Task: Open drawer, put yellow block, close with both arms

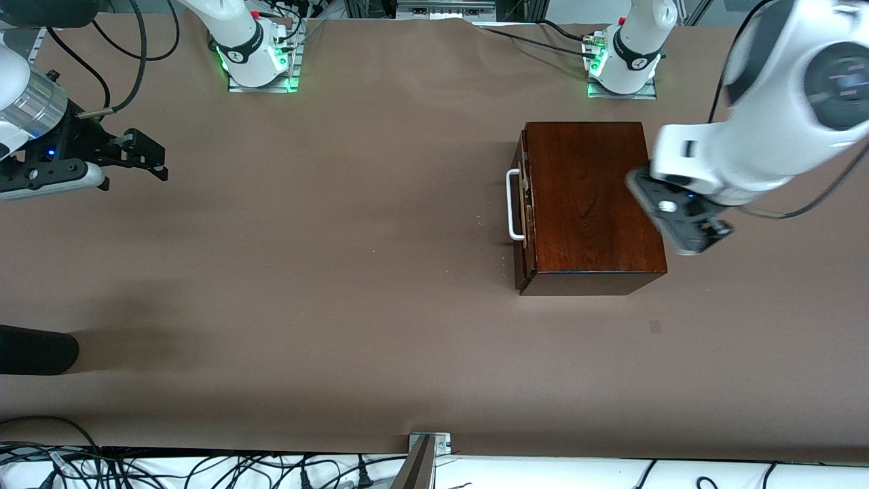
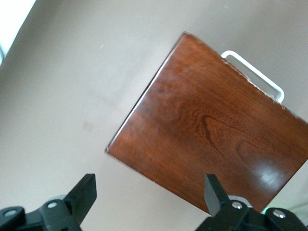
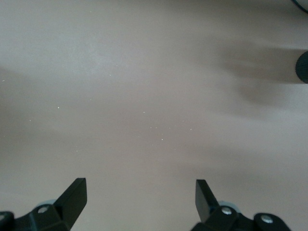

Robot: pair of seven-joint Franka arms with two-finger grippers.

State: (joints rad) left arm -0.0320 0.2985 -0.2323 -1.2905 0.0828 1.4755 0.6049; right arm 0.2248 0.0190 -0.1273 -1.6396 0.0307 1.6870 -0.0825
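Note:
The glossy mahogany box (image 1: 590,204) stands toward the left arm's end of the table. Its drawer front (image 1: 524,224) with the white bar handle (image 1: 514,205) faces the right arm's end and sits against the box, with no tray showing. The yellow block is out of view. My left gripper (image 1: 703,238) hangs open over the box's edge away from the handle; the left wrist view shows the box top (image 2: 211,130), the handle (image 2: 255,72) and the empty gripper (image 2: 149,195). My right gripper (image 1: 157,160) waits open and empty over bare table at the right arm's end (image 3: 139,195).
A dark rounded object (image 1: 34,350) lies at the table's edge toward the right arm's end, nearer the front camera, and also shows in the right wrist view (image 3: 303,67). Cables run along the near edge beside a metal bracket (image 1: 429,445). Brown table cover (image 1: 305,258) spreads between the arms.

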